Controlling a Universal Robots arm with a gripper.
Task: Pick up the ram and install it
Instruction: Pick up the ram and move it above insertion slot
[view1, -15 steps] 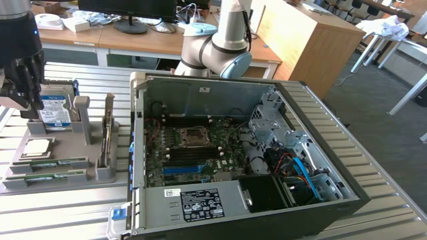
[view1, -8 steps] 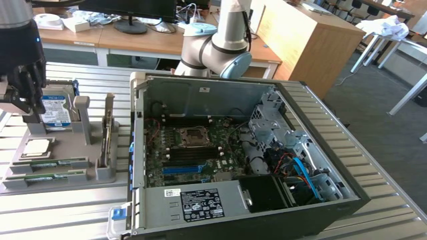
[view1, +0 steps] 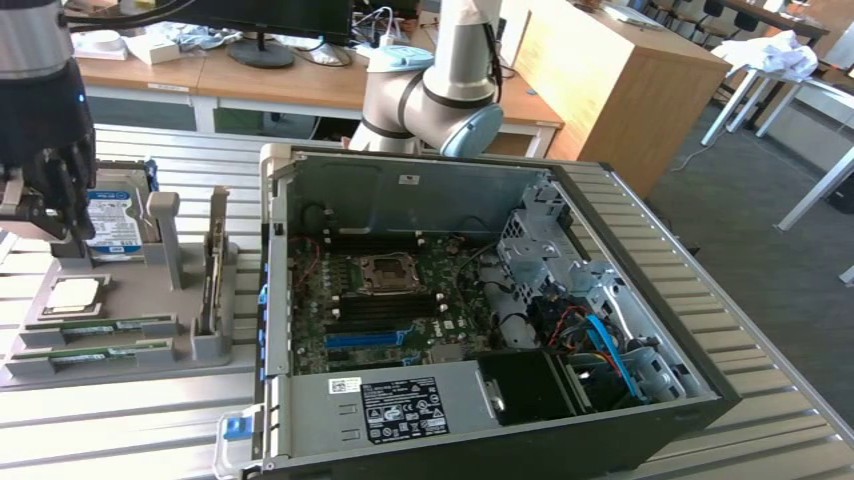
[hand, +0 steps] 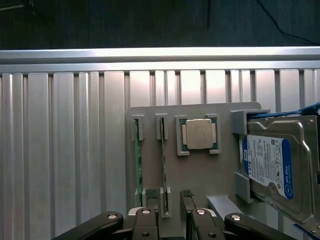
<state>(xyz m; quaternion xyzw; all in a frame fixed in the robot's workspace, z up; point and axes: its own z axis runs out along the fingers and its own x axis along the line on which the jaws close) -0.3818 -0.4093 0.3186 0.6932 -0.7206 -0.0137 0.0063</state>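
Slatted table (hand: 60, 150) bears grey holder (hand: 200, 175) cradling ram (hand: 138, 165), processor (hand: 199, 134), drive (hand: 270, 160).

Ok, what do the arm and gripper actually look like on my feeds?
The arm has silvery-grey tubes and rounded grey joints with pale blue end caps. The gripper is black, built from jointed link bars fastened with silver round-head screws.

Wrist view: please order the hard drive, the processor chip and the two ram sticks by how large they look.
1. hard drive, even partly cut off.
2. processor chip.
3. the two ram sticks, alike, seen edge-on as thin strips.
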